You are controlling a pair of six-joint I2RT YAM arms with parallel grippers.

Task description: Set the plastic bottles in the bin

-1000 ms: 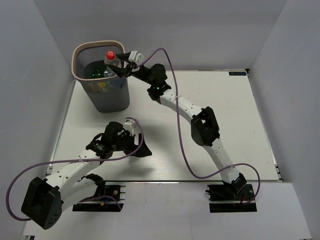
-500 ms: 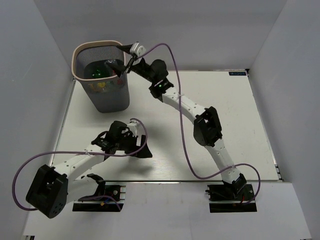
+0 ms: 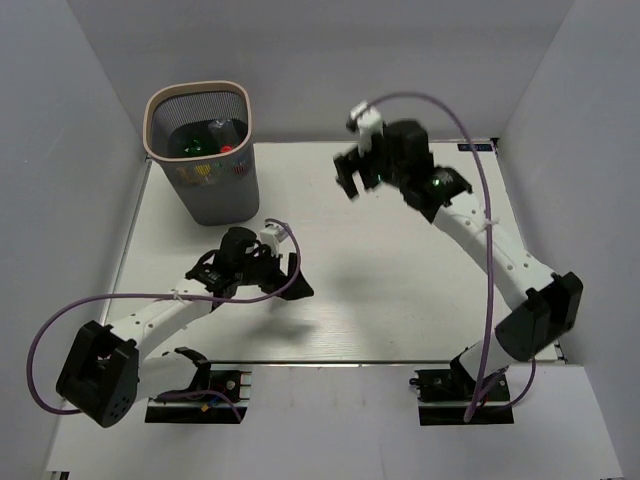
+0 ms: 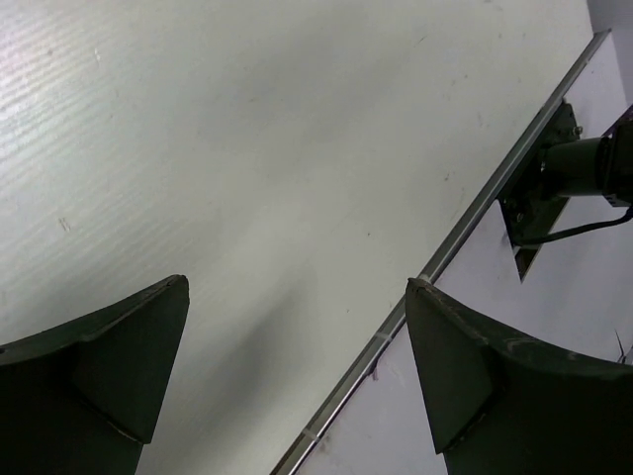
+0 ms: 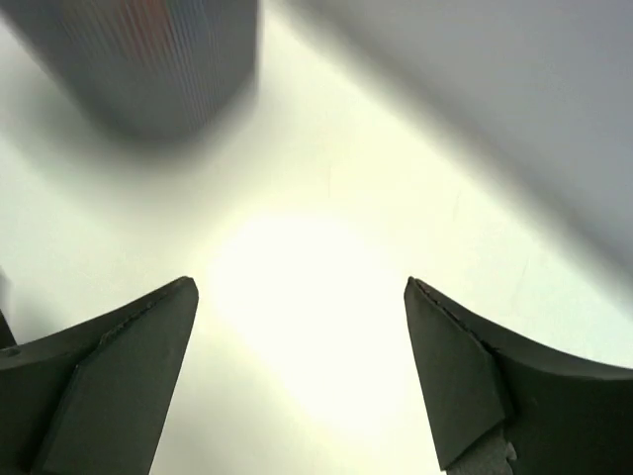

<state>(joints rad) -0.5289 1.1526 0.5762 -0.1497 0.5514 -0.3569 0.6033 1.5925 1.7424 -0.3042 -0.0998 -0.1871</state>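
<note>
Bottles (image 3: 197, 146) inside bin (image 3: 215, 196) show only overhead.

Bin (image 5: 148, 59) blurred, cut by top edge — bottles (image 3: 198, 146) inside mostly hidden.

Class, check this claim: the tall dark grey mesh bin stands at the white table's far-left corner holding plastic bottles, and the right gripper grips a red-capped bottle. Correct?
No. The right gripper is open and empty, as the right wrist view shows. The tall dark grey mesh bin does stand at the white table's far-left corner, holding plastic bottles.
</note>
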